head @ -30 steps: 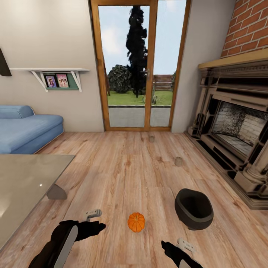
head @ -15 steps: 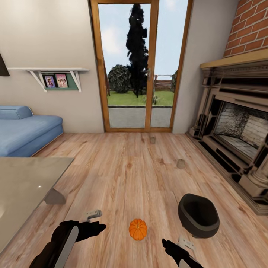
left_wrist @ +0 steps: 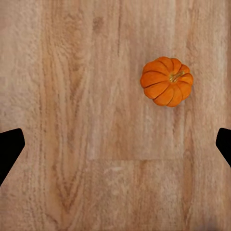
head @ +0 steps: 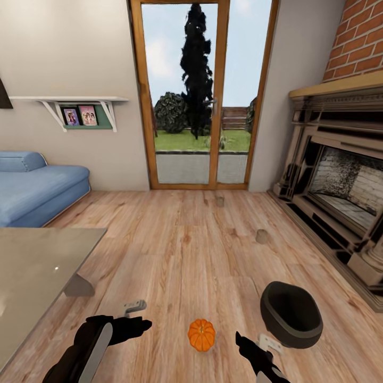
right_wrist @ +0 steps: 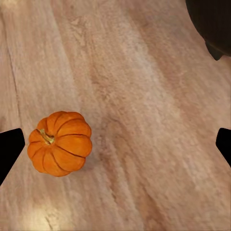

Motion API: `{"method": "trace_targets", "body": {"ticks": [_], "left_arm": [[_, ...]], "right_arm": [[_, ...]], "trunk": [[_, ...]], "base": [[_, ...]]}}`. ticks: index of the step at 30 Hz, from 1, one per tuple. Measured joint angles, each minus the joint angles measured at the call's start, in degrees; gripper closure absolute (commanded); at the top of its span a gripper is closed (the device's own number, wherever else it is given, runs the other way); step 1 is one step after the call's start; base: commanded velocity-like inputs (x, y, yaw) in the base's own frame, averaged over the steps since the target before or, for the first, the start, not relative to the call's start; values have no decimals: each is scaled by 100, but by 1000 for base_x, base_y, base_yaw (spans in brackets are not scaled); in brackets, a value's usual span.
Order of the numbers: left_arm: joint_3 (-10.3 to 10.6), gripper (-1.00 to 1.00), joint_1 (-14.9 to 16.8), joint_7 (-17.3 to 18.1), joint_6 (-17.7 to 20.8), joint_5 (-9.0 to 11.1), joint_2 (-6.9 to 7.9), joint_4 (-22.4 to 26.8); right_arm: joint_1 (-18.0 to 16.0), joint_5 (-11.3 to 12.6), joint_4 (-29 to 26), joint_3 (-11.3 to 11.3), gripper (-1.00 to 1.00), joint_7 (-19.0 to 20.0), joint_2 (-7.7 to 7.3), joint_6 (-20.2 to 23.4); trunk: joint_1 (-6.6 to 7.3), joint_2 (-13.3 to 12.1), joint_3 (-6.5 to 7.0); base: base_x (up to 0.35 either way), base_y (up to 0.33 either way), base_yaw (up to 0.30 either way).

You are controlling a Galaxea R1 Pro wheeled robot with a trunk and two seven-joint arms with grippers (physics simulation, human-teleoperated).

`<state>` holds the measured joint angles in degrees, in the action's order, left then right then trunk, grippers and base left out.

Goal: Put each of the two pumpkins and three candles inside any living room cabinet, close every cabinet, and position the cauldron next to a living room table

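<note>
One orange pumpkin (head: 201, 334) lies on the wooden floor between my two grippers, and it also appears in the wrist views (left_wrist: 166, 81) (right_wrist: 60, 143). The black cauldron (head: 291, 314) stands on the floor just right of it, its edge in the right wrist view (right_wrist: 211, 24). Two beige candles (head: 219, 201) (head: 261, 236) stand farther off toward the glass door. My left gripper (head: 137, 319) (left_wrist: 115, 149) hovers open to the pumpkin's left. My right gripper (head: 250, 344) (right_wrist: 115, 149) is open between pumpkin and cauldron. Both are empty. The cabinet is out of view.
A grey table (head: 32, 266) fills the near left, with a blue sofa (head: 37, 186) behind it. A dark fireplace (head: 340, 186) lines the right wall. The glass door (head: 197, 106) is straight ahead, with a wall shelf (head: 85, 109) to its left.
The whole view has shifted: pumpkin, cauldron and candles sit lower and further right in the picture, so the camera has moved closer. The left arm keeps its pose in the view; the right gripper has moved slightly up and to the right.
</note>
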<state>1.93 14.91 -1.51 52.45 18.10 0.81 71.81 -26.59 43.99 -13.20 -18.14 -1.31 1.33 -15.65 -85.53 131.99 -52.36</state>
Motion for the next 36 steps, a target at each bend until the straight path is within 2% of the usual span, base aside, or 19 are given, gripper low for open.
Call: {"method": "trace_targets", "body": {"ticks": [3,6,11,20,22,25,27,29,32,36], "left_arm": [[0,-100,2,0,0,0,6,2],[0,-100,2,0,0,0,-1,3],[0,-100,2,0,0,0,-5,3],[0,-100,0,4,0,1,-3,22],[-1,-100,1,27,0,9,6,34],[-4,-100,2,44,0,34,16,44],[-7,-100,2,52,0,46,27,49],[-7,-100,2,59,0,56,34,54],[-8,-100,1,62,0,65,29,56],[-8,-100,0,63,0,68,24,56]], "right_arm": [[1,-4,-1,-6,-100,160,-3,8],[1,37,9,-5,-100,796,-8,160],[2,60,71,26,-100,1328,-9,450],[2,64,318,38,-100,1509,-2,635],[2,67,341,44,-100,1517,0,914],[-19,96,315,39,-100,1512,7,1561],[-52,185,311,37,-100,1499,8,1903],[-79,420,306,44,-100,1483,15,2097],[-113,812,295,41,-100,1443,17,2188],[-251,990,291,38,-100,1426,23,2174]], "trunk": [[0,0,0],[0,0,0],[0,0,0],[0,0,0],[0,0,0],[0,0,0],[0,0,0],[0,0,0],[0,0,0],[0,0,0]], "base": [[11,12,0],[3,4,0],[37,5,0],[113,44,0],[24,8,0],[8,3,0],[2,1,0],[0,0,0],[0,0,0],[0,0,0]]}}
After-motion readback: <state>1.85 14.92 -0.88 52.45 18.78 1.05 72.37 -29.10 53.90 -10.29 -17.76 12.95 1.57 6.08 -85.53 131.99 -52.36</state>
